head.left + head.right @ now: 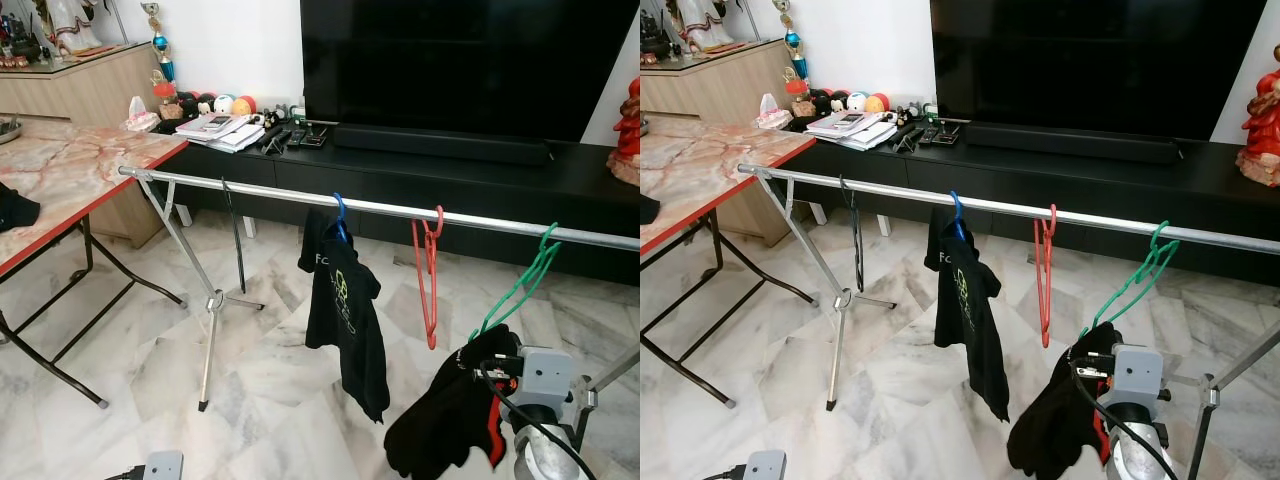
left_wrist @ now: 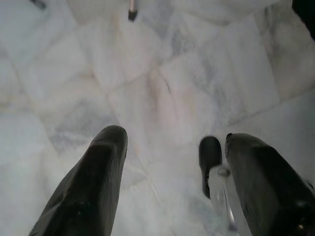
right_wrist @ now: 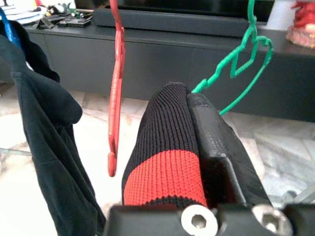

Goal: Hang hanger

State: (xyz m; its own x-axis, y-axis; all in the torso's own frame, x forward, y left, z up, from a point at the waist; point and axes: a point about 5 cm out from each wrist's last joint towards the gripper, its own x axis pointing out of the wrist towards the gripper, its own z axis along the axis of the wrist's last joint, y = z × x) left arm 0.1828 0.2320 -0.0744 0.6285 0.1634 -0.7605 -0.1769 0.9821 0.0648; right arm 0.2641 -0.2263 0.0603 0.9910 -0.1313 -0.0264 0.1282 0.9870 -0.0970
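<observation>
The green hanger has its hook over the steel rail at the right end, tilted, its lower part running down into a black garment with a red band; the right gripper sits low right, near the camera, clenched on that garment's ribbed cuff, fingers closed against the knit; judged step: the hanger is hooked on but the load is not yet released. The next move calls for checking the hook is seated squarely on the rail, then opening the fingers and drawing the arm clear without dragging the cloth, since the slanted hanger could slide or unhook.

The left gripper hangs over the marble floor, fingers spread, holding nothing.

Left of the green hanger on the rail: a bare red hanger, then a blue hanger carrying a black shirt; the shirt bears pale lettering beginning "F" and a greenish print, otherwise unreadable. No other labels legible.
</observation>
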